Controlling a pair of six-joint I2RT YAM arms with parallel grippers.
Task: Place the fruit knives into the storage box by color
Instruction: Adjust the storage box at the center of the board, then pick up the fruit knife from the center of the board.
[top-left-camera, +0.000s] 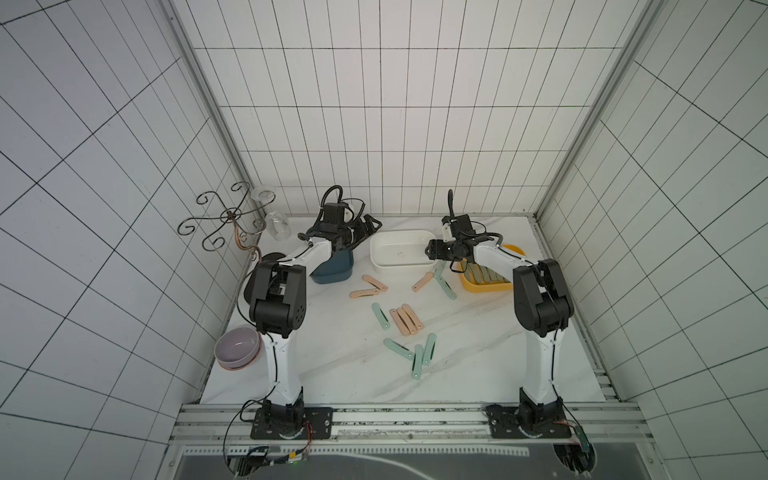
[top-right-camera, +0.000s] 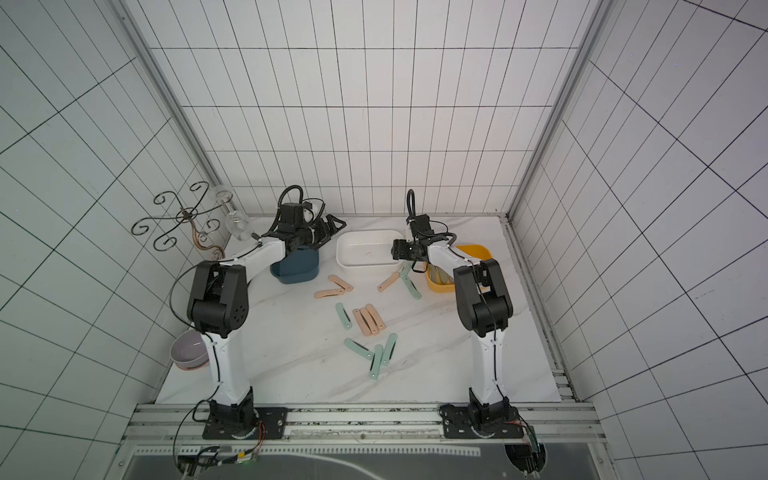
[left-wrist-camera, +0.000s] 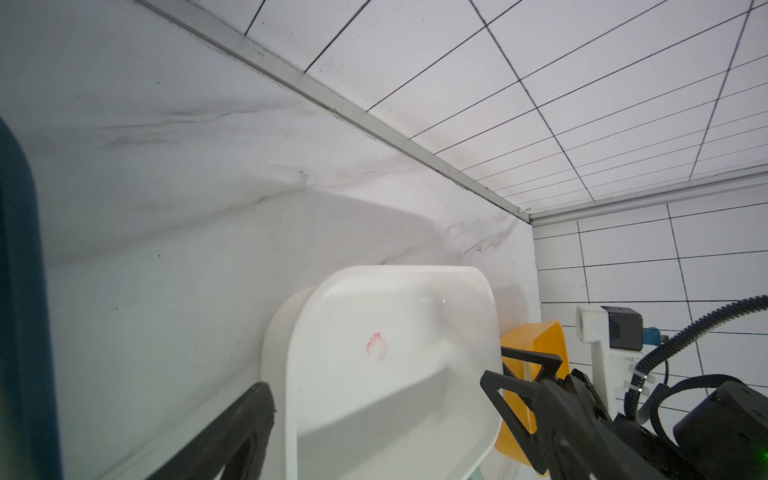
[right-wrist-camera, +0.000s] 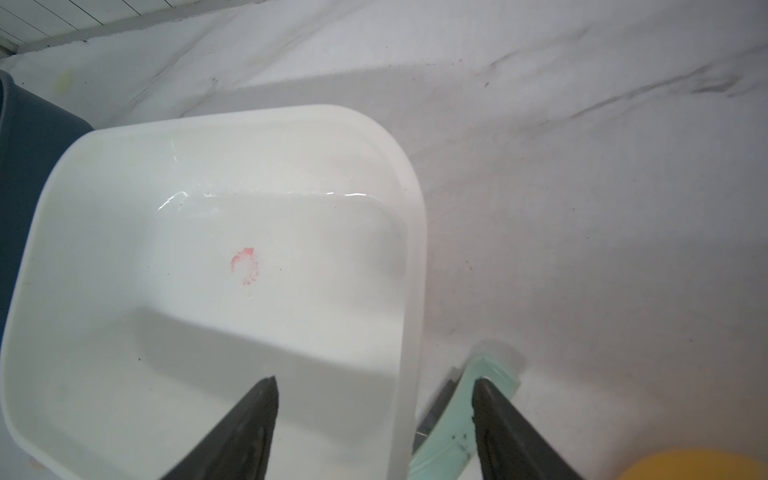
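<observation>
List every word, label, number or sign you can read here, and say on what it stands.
No text can be read in any view.
Faded red mark on the floor of the white box: too smudged to read.

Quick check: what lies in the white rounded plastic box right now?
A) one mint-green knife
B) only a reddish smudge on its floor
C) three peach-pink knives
B: in the right wrist view the white rounded plastic box has a bare floor with only a reddish smudge.
</observation>
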